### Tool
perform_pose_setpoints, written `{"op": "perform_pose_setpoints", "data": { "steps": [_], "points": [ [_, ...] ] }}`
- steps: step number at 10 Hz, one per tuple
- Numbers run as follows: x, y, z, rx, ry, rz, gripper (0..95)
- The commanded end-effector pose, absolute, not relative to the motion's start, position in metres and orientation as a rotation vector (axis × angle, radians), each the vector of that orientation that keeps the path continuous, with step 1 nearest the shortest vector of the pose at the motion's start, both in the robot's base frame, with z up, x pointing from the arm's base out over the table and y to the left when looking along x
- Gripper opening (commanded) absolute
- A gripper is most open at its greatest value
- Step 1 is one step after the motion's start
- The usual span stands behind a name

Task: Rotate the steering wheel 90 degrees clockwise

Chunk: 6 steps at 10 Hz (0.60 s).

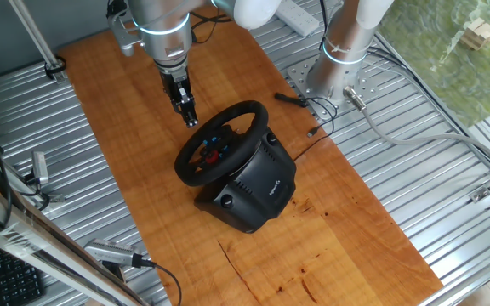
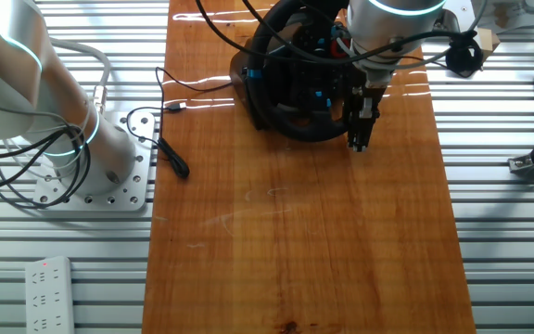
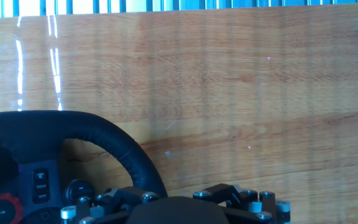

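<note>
The black steering wheel stands tilted on its boxy base in the middle of the wooden board, with red and blue buttons on its hub. It also shows in the other fixed view and at the lower left of the hand view. My gripper points down just outside the wheel's far-left rim, close to it; I cannot tell whether it touches. Its fingers are fully open and hold nothing. In the other fixed view my gripper hangs in front of the rim. The fingertips are hidden in the hand view.
The wheel's black base sits on the wooden board. A thin cable with a black plug lies by the arm's mounting plate. A power strip lies on the ribbed metal table. Wooden blocks lie far right.
</note>
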<state>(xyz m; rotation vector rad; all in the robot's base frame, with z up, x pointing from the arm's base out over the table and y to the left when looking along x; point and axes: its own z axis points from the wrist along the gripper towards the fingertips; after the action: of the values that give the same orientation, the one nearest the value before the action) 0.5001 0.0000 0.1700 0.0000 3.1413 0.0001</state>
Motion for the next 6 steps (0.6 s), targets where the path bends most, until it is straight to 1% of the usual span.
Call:
{"op": "perform_pose_setpoints", "data": {
  "steps": [1,2,6],
  "points": [
    [0.5,0.0,0.17,0.0,3.142,0.0,95.0],
    [0.5,0.0,0.1701,-0.214,3.072,0.024,0.0],
    [0.4999,0.0002,0.1705,-0.213,3.073,0.021,0.0]
  ]
}}
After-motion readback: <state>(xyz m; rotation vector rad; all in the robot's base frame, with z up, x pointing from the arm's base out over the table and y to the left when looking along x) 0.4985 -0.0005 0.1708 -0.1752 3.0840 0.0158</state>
